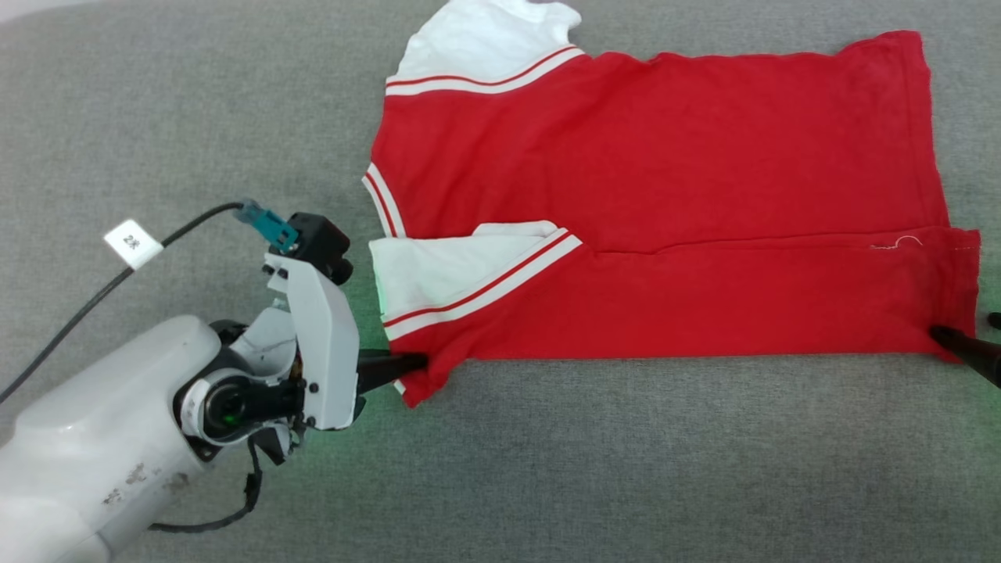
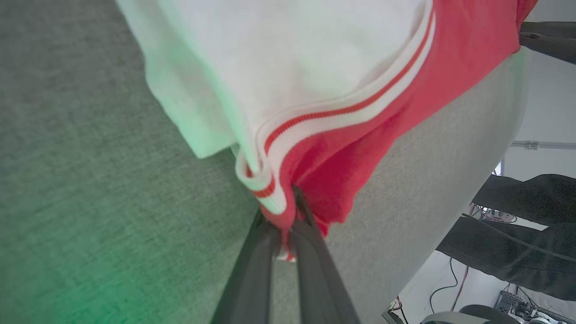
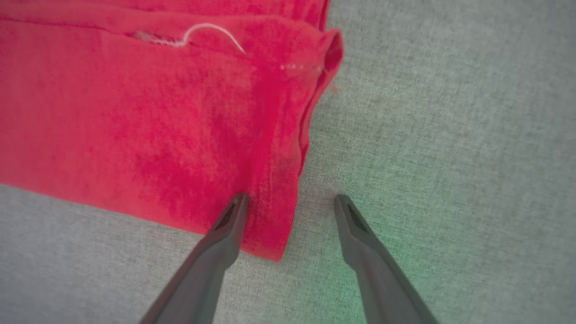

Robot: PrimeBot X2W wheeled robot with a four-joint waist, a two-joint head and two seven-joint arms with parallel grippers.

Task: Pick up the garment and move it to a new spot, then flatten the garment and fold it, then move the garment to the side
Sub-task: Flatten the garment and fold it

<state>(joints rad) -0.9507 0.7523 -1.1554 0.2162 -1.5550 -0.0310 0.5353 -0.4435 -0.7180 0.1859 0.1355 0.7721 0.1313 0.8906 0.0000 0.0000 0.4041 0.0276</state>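
Note:
The garment (image 1: 665, 203), a red shirt with white sleeves and red-and-white striped trim, lies flat on the grey surface with its near long edge folded over. My left gripper (image 1: 418, 363) is shut on the garment's near left corner; in the left wrist view the red cloth and striped trim (image 2: 279, 198) are pinched between the two dark fingers (image 2: 310, 252). My right gripper (image 3: 290, 198) stands open at the near right corner: one finger (image 3: 227, 225) rests on the red hem (image 3: 270, 202), the other on bare grey fabric. In the head view its dark tip (image 1: 958, 344) touches that corner.
A grey fabric surface (image 1: 547, 469) runs all around the garment. A black cable with a white tag (image 1: 133, 244) trails from my left wrist. In the left wrist view the surface's edge, dark cloth (image 2: 531, 202) and floor cables show at the right.

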